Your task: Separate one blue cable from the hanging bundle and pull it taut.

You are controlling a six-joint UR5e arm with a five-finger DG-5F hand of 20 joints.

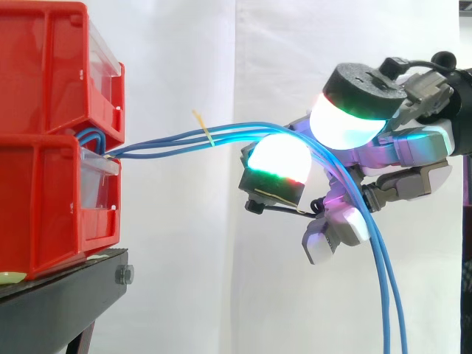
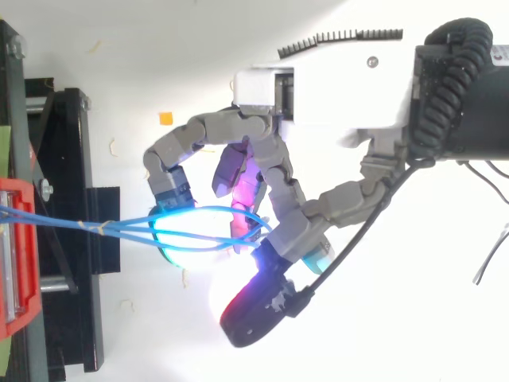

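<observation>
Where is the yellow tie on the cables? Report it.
Side view: the yellow tie sits on the blue cables, between the red bins at left and the hand at right.

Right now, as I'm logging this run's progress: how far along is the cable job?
Done: the hand is curled round the blue cables coming from the red bins. In hand: several cables together cross its fingers, then hang down. Left: none stands apart from the rest, and the stretch by the yellow tie bows slightly, so singling one out and pulling it taut remain.
</observation>
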